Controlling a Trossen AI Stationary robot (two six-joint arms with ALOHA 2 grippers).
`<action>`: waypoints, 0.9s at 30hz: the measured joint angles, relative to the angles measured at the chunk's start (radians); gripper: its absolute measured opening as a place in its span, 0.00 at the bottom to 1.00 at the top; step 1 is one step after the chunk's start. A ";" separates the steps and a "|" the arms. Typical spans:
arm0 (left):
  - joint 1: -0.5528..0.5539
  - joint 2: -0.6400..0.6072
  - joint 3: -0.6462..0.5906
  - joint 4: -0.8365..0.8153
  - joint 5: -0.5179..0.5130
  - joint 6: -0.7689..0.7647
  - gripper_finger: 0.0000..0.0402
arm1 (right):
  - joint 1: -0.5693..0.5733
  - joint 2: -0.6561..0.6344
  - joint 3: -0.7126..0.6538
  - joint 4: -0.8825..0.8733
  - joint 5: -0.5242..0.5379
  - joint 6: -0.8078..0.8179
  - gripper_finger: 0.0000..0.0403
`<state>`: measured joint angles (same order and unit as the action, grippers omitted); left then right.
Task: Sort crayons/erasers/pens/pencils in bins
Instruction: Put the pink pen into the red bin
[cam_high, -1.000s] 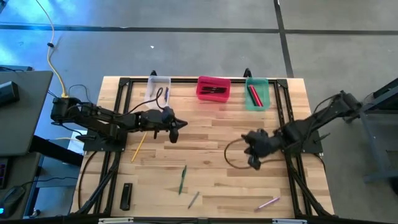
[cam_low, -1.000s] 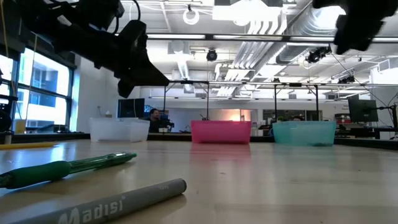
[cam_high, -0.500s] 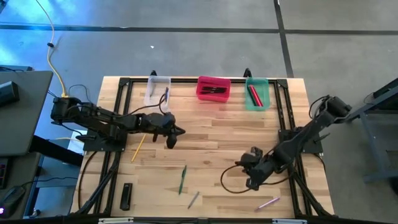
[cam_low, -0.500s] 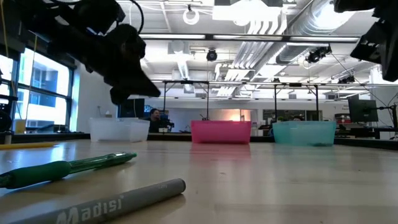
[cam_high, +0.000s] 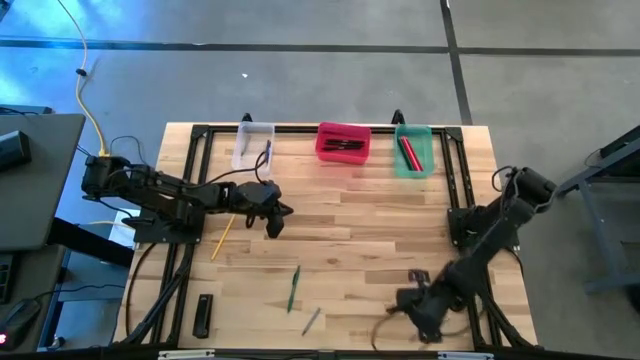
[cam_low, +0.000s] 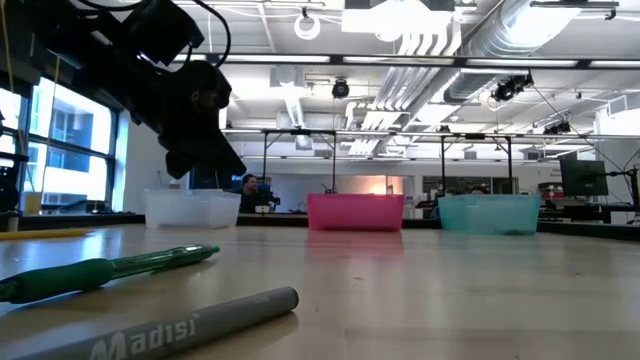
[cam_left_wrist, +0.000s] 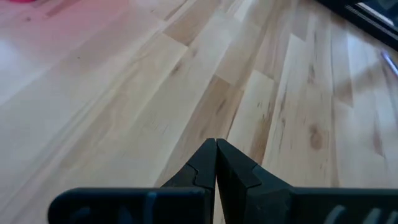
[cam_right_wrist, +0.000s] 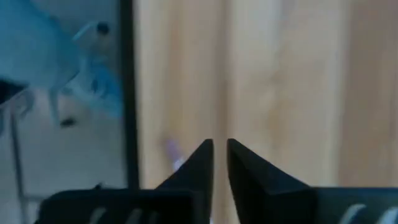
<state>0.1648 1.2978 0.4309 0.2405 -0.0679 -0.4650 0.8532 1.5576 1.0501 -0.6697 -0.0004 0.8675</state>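
My left gripper (cam_high: 280, 212) (cam_left_wrist: 216, 144) hovers shut over bare wood left of the table's middle, holding nothing; it also shows in the low view (cam_low: 228, 162). My right gripper (cam_high: 422, 318) (cam_right_wrist: 218, 144) points down over the near right edge, its fingers a narrow gap apart and empty. A pink stick (cam_right_wrist: 172, 151) lies just beside its fingertips; the arm hides it in the high view. A green pen (cam_high: 294, 288) (cam_low: 110, 270), a grey pen (cam_high: 311, 320) (cam_low: 170, 328) and a yellow pencil (cam_high: 222, 235) lie flat on the table. The clear bin (cam_high: 253, 145), pink-red bin (cam_high: 343, 142) and green bin (cam_high: 413, 150) stand along the far edge.
A flat black bar (cam_high: 203, 315) lies near the front left corner. Black frame rails (cam_high: 185, 230) run along the table's sides and its near edge (cam_right_wrist: 127, 93). Dark sticks lie in the pink-red bin and red ones in the green bin.
My right gripper has swung from the table's middle right toward the near edge and down, ending over the pink stick and leaving the low view. My left gripper has tipped its fingers further down, staying over the same spot.
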 joint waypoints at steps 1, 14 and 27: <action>0.001 0.000 0.000 -0.001 0.000 0.002 0.00 | 0.027 0.009 0.005 0.003 -0.010 0.013 0.12; 0.000 0.000 0.000 -0.001 -0.004 -0.033 0.00 | 0.233 0.140 0.013 -0.009 -0.035 -0.009 0.40; 0.000 0.000 0.000 -0.001 -0.007 -0.040 0.00 | 0.234 0.265 0.017 0.000 -0.032 -0.013 0.28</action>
<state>0.1650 1.2976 0.4309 0.2397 -0.0750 -0.5048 1.0868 1.8231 1.0670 -0.6702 -0.0324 0.8547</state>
